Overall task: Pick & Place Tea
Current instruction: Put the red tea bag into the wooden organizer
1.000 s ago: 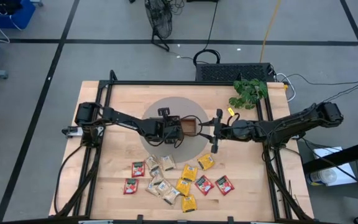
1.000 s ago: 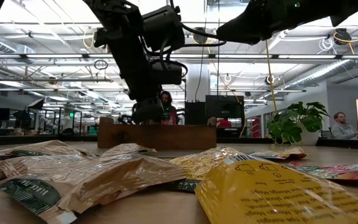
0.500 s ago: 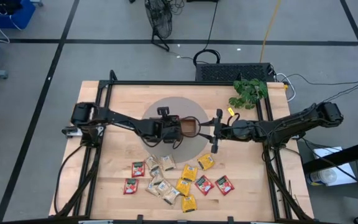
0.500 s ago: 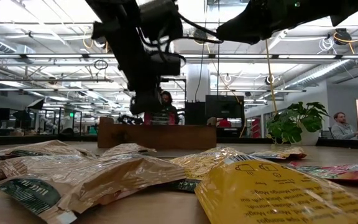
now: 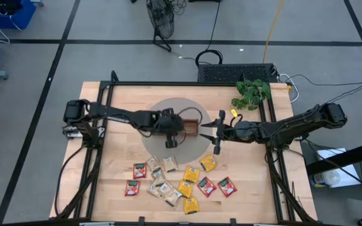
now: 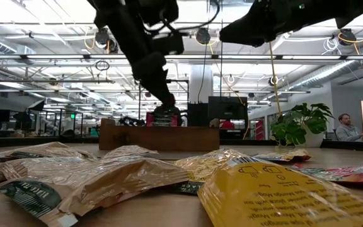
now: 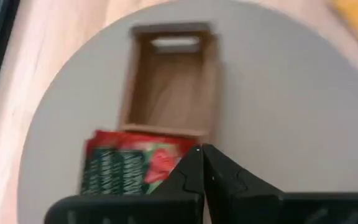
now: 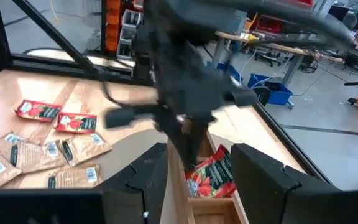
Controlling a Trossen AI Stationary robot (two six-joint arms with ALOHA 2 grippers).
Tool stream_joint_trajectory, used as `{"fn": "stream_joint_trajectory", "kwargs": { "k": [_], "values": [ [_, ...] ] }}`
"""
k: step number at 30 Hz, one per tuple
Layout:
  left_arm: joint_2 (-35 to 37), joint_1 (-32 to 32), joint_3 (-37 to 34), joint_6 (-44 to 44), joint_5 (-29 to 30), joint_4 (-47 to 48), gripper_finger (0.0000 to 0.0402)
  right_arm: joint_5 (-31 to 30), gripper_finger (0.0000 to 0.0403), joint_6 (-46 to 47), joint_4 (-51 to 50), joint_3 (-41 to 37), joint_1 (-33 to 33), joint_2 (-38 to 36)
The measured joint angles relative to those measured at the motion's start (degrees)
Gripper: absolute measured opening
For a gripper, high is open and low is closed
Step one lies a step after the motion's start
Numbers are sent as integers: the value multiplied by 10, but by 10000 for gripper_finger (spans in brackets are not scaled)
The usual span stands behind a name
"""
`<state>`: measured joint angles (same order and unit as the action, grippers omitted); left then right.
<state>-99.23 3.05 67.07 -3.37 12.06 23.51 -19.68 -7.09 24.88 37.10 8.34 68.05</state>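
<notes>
Nearest the camera, a loose cluster of red, yellow and beige tea sachets (image 5: 180,179) lies on the front of the wooden desk (image 5: 118,100). Behind them, on a round grey mat (image 5: 156,113), stands a long brown wooden tray (image 5: 192,129). The left end effector (image 7: 199,163) hangs over the tray's left end, fingers shut and empty just above a red tea sachet (image 7: 134,167), which stands tilted into a compartment. The right end effector (image 5: 213,130) waits just beside the tray's right end, its fingers apart and holding nothing. A potted plant (image 5: 251,93) sits at the desk's far right corner. To do this step well, the left arm probably should let the sachet settle inside the compartment walls before leaving, then lift straight up so it does not drag out.
</notes>
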Motion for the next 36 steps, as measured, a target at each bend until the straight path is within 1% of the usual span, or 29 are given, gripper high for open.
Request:
{"fn": "stream_joint_trajectory", "kwargs": {
  "k": [1, 3, 6, 12, 21, 29, 33, 36],
  "values": [
    [-1, 12, 0, 7, -5, 10, 3, 0, 160, 0, 1, 0, 0, 0],
    [-2, 38, 0, 21, -35, 21, 3, 0, 160, 4, 2, 0, 0, 0],
    [-2, 57, 0, 35, -77, 19, 2, 0, 160, 4, 1, 0, 0, 0],
    [-20, 59, 0, 40, -96, 43, 1, 0, 160, 4, 2, 0, 0, 0],
    [-78, 51, 0, 46, -88, 28, 1, 0, 160, 3, 2, 0, 0, 0],
    [-91, 56, 0, 55, -89, 34, 1, 0, 160, -2, 6, 0, 0, 0],
    [-96, 52, 1, 57, -47, 31, 1, 0, 160, -2, 6, 0, 0, 0],
    [-96, 45, 0, 66, -3, 32, 1, 0, 160, -1, 5, 0, 0, 0]
  ]
}}
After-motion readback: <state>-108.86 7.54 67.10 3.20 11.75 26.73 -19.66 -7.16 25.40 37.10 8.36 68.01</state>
